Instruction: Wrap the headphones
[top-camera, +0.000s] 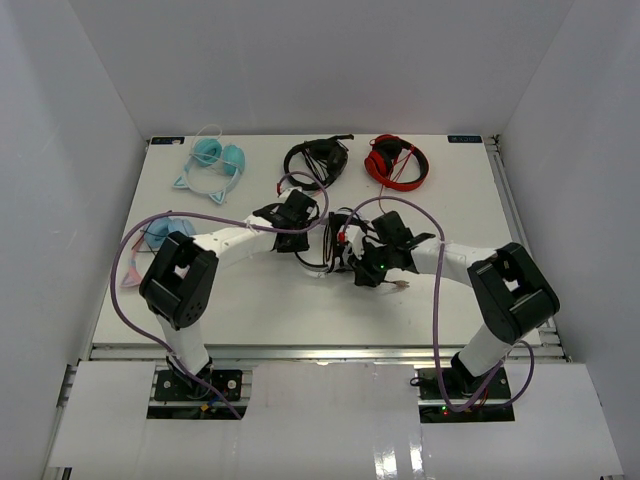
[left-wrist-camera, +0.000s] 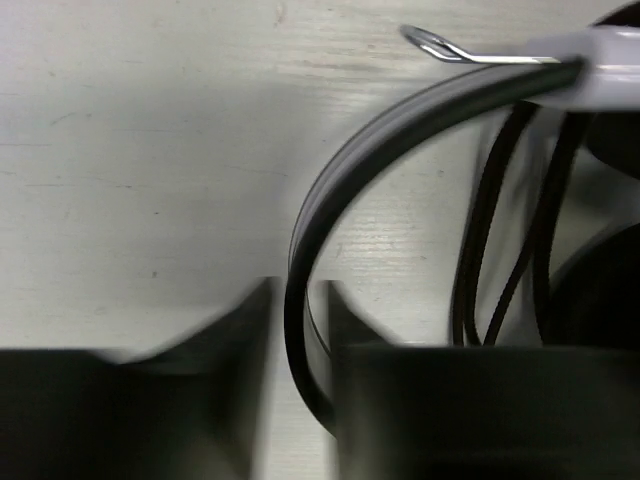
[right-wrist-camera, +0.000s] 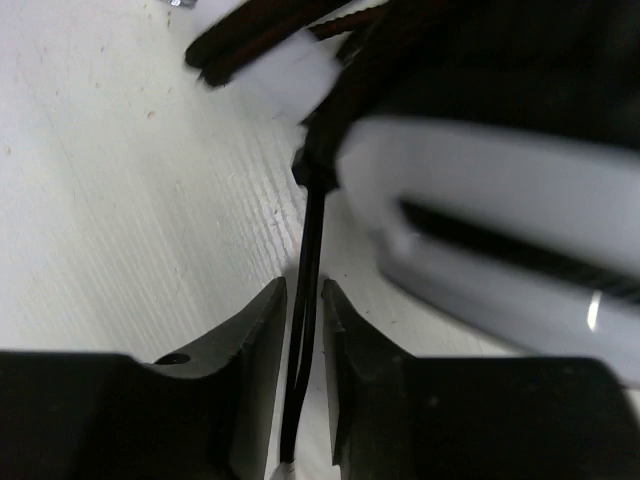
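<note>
The headphones (top-camera: 338, 250) lie mid-table between both arms, with thin black cable looped round them. In the left wrist view the curved headband (left-wrist-camera: 400, 115), white with a black inner strip, runs down between the fingers of my left gripper (left-wrist-camera: 300, 285). The jaws stand slightly apart, with light showing on both sides of the band. Cable loops (left-wrist-camera: 480, 230) hang to the right. In the right wrist view two strands of cable (right-wrist-camera: 310, 230) pass between the fingers of my right gripper (right-wrist-camera: 301, 285) without being pinched. A white earcup part (right-wrist-camera: 500, 200) lies just beyond.
All-black headphones (top-camera: 317, 158) and red headphones (top-camera: 396, 160) lie at the back of the table. Teal cat-ear headphones (top-camera: 213, 160) are at the back left, and another blue pair (top-camera: 160, 235) is by the left arm. White walls enclose the table.
</note>
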